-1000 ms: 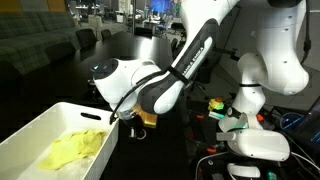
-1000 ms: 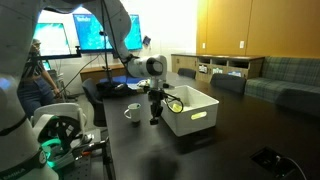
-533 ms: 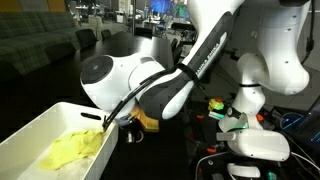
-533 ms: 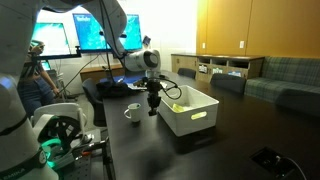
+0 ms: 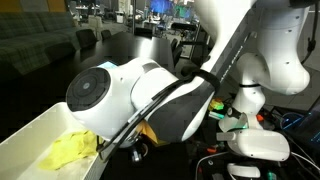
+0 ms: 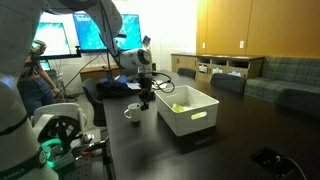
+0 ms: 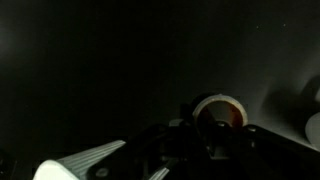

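My one claw point(image 6: 145, 102) is drawn in narrow, its jaws pressed close together. The pictures are too dark and too small to tell me whether anything thin is caught between them. In an exterior view it hangs left of the frame's middle, pointing down, just over the dark bench point(image 6: 205, 155).

Just beside it, slightly lower and to the left in that frame, stands one white mug point(image 6: 130, 113), upright on the bench. To the right of my claw sits one white bin point(image 6: 192, 122), rectangular and open at the top, near the middle of the frame. My claw is between the two, outside the bin and close to its near corner.

Inside the bin lies one yellow cloth point(image 5: 70, 150), crumpled. In an exterior view it fills the lower left of the frame, with my bulky wrist just to its right.

My wrist view is nearly black. One round pale rim with a dark centre shows right of the middle, and I cannot say for certain what it is.

Farther out, two lit screens point(image 6: 57, 35) glow in the upper left, and one sofa point(image 6: 285, 75) runs along the right edge.
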`<state>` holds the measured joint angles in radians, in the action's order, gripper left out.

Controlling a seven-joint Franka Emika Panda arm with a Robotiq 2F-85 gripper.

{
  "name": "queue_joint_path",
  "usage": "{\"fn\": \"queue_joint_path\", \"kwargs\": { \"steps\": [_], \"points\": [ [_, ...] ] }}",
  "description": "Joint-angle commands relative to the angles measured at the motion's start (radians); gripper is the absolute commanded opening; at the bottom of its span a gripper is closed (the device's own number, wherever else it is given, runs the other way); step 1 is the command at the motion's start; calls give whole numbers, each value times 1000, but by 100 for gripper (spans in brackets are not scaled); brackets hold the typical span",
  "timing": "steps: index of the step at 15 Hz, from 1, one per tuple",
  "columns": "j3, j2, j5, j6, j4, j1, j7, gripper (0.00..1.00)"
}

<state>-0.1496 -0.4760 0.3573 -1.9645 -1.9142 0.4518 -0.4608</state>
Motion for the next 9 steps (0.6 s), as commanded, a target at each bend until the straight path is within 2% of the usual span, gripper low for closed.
{"fn": "queue_joint_path", "kwargs": {
  "steps": [1,9],
  "points": [
    [-30,-42,4,47,79,19,74,12],
    [-58,-115,8,68,178,74,151,12]
  ]
}}
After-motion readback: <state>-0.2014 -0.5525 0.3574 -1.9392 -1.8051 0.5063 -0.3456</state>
